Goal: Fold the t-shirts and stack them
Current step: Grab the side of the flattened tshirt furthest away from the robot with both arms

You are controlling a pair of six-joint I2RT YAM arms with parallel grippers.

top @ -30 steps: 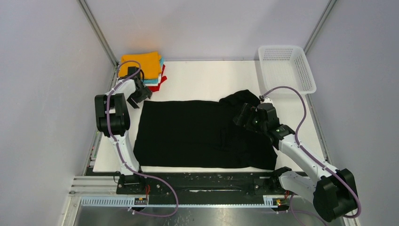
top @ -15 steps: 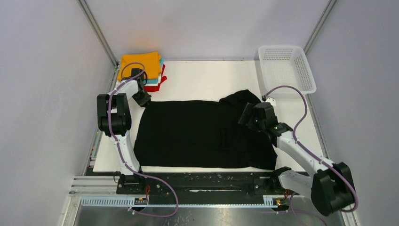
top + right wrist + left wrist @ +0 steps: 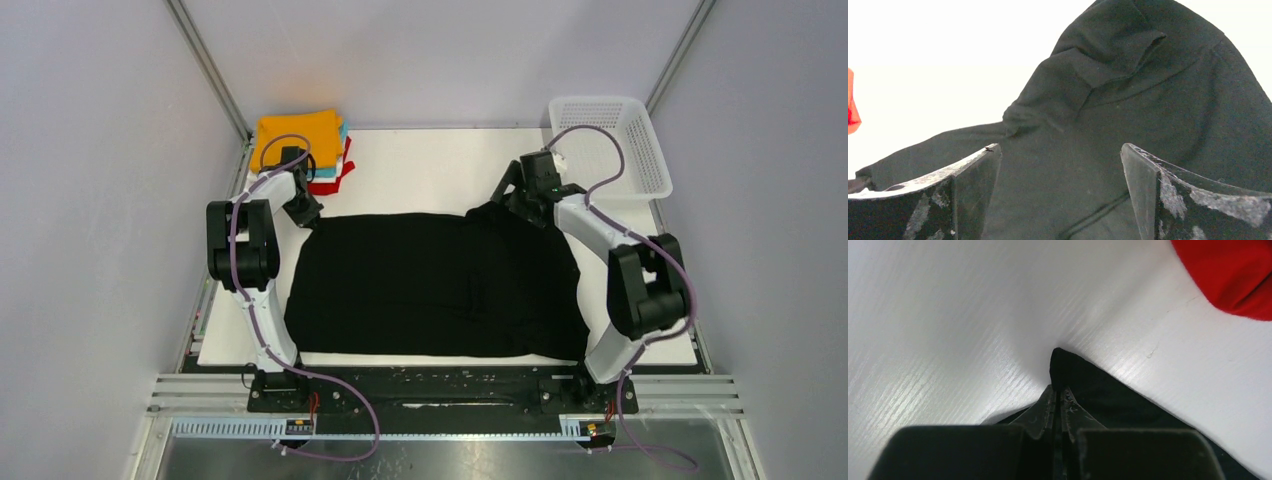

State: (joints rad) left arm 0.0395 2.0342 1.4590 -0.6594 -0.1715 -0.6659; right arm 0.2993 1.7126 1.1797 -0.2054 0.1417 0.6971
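Tool tips first: the left tool [image 3: 1058, 392] has its fingers pressed together on a corner of the black t-shirt [image 3: 1068, 372], with a small point of cloth showing past the tips; the right tool [image 3: 1059, 147] is spread wide in front of a rumpled hump of the same shirt and holds nothing.

We judge the step to be taking the far edge at both corners for a fold. To do it well, we would bring the right tool down on the outer edge of that hump, not its middle, and close on a pinch as shallow as the left one. Then we would lift both sides level and together, so the fold line runs straight.

In the top view the shirt lies spread across the middle of the bench [image 3: 430, 165]; its upper left corner sits at the left tool, and its upper right corner is bunched just below the right tool. The stack of folded shirts [image 3: 300, 135], orange on top, sits at the upper left of the frame, just beyond the left tool; its red shirt [image 3: 1233, 275] lies apart from the pinched corner. The basket [image 3: 640, 135] stands at the upper right, near the right tool.
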